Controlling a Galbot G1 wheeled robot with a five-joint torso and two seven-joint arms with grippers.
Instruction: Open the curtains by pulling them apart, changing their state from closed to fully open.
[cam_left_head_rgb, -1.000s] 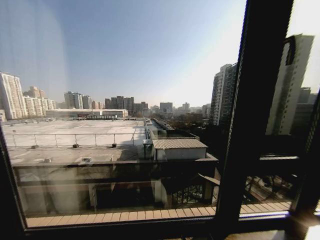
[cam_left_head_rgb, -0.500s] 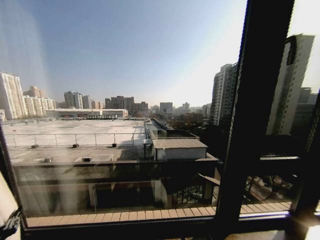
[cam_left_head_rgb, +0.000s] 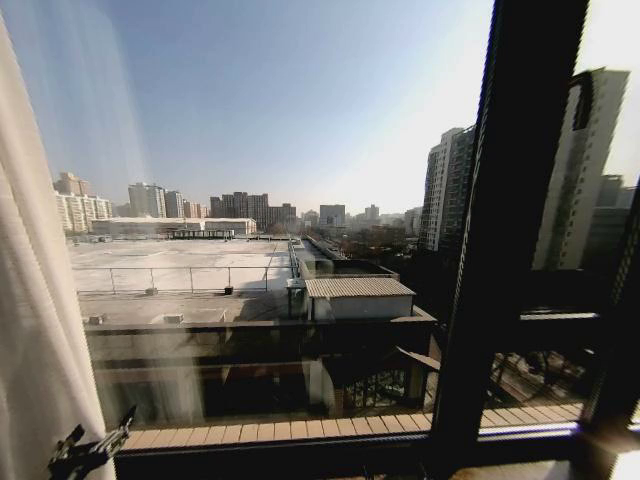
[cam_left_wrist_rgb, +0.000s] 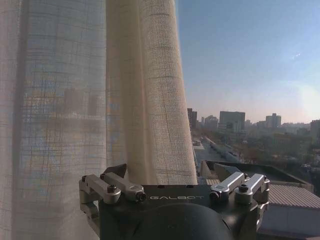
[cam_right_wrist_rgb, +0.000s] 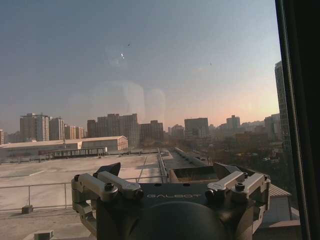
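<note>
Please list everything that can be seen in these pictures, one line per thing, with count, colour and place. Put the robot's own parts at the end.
curtains: one panel seen, sheer off-white, at the left edge of the window in the head view; close in front of the left wrist camera, in pleats.
window frame bar: one thick bar, dark, upright, right of centre in the head view.
window sill: one, light wood-coloured strip along the bottom of the glass.
low rooftop building: one, grey with a ribbed roof, outside below centre.
tall towers: several, pale grey, outside on the right.
left gripper: one, dark metal, bottom left of the head view, beside the curtain.
right gripper: one, dark with silver links, facing bare glass.
</note>
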